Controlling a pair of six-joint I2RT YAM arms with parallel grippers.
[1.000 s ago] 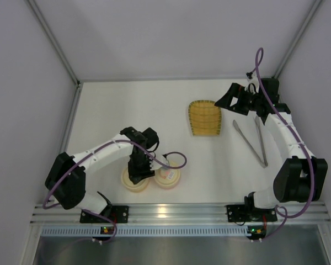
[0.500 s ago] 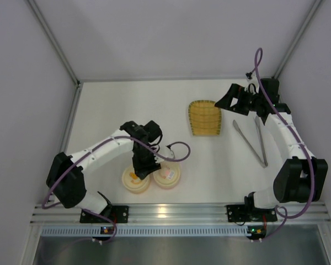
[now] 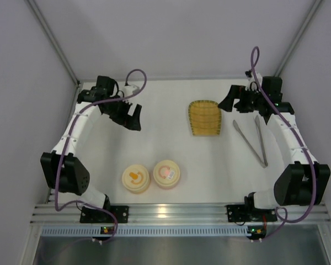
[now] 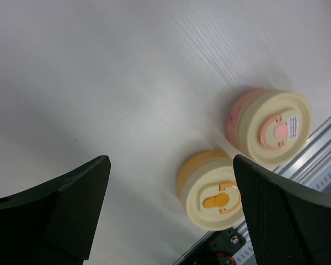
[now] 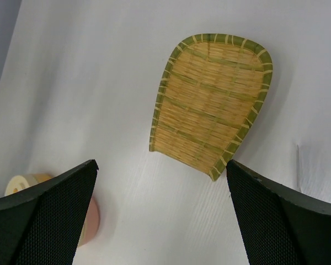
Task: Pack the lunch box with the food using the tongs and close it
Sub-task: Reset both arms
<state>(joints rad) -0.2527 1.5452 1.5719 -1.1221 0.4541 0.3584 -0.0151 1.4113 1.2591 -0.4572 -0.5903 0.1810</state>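
On the table (image 3: 154, 110) sit two lidded containers (image 3: 135, 179) (image 3: 167, 174), one tray (image 3: 204, 117), one tongs (image 3: 256, 144).

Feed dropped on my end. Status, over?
Left gripper open, empty, raised far left. Right gripper open, empty, by woven tray. Tongs lying on table, unobstructed. Yellow box, pink box lidded; no food visible.

A robotics lab test cell is indicated: a white tabletop (image 3: 154, 121) is enclosed by plain panel walls (image 3: 171, 38), and a cabled left arm (image 3: 77, 124) and right arm (image 3: 289, 138) are bolted to an aluminium rail (image 3: 176, 211).
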